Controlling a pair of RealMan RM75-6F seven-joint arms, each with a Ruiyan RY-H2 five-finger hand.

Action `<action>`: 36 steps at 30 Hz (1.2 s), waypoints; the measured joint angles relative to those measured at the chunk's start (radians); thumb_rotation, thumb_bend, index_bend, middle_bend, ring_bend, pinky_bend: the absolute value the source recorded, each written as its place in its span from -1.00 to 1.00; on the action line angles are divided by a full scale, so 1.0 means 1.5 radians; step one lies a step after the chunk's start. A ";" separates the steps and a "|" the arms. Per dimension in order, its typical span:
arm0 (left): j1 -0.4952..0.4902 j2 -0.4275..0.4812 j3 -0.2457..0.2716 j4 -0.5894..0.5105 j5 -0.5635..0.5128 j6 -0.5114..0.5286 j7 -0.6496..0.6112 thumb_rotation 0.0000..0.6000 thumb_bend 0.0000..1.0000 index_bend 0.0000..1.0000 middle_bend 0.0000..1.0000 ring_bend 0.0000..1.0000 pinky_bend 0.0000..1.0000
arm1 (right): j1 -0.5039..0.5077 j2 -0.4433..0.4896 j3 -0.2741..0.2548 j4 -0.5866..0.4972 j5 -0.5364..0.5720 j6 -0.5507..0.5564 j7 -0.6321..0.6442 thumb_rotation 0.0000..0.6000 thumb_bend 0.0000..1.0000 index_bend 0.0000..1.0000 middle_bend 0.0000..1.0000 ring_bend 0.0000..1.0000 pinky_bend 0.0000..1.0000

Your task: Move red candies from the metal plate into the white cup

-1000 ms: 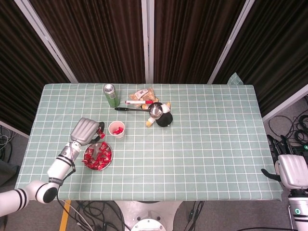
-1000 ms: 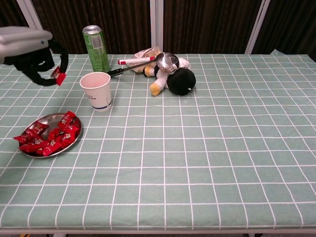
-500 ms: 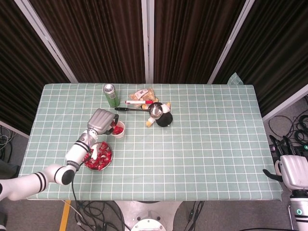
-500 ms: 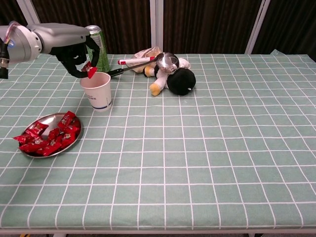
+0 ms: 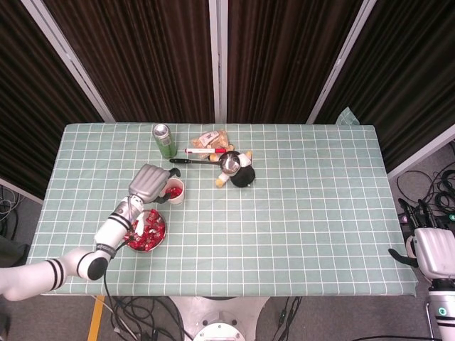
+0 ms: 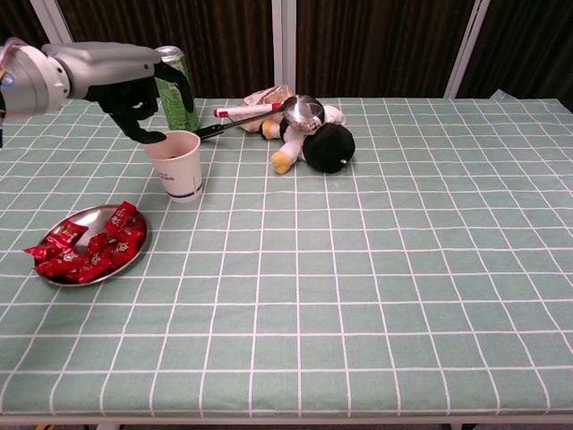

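Left hand (image 6: 143,98) over the white cup (image 6: 175,165), fingers loose and holding nothing.

Hovering at the cup's far-left rim, I have no candy visible in my curled fingers. From the head view, some red candies (image 5: 173,192) already lie inside the cup. A good pile of red candies (image 6: 85,253) remains on the metal plate (image 6: 79,219), near and to the left of the cup, so I judge the job only partly done. My right hand (image 5: 434,252) waits off the table's right edge; I cannot tell its fingers' state.
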 measured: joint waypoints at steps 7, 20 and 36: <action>0.083 0.053 0.036 -0.059 0.094 0.103 -0.069 1.00 -0.34 -0.15 0.93 0.88 1.00 | -0.001 0.002 -0.001 -0.003 -0.008 0.006 0.001 1.00 -0.96 -0.95 -0.64 -0.99 -0.52; 0.147 0.046 0.140 -0.022 0.134 0.083 -0.031 1.00 -0.34 -0.06 0.93 0.88 1.00 | -0.001 0.003 -0.006 -0.012 -0.023 0.010 -0.004 1.00 -0.96 -0.95 -0.64 -0.99 -0.51; 0.130 -0.049 0.114 0.089 0.128 0.042 -0.039 1.00 -0.41 -0.06 0.94 0.88 1.00 | -0.004 0.006 -0.006 -0.017 -0.015 0.010 -0.011 1.00 -0.97 -0.95 -0.64 -0.99 -0.50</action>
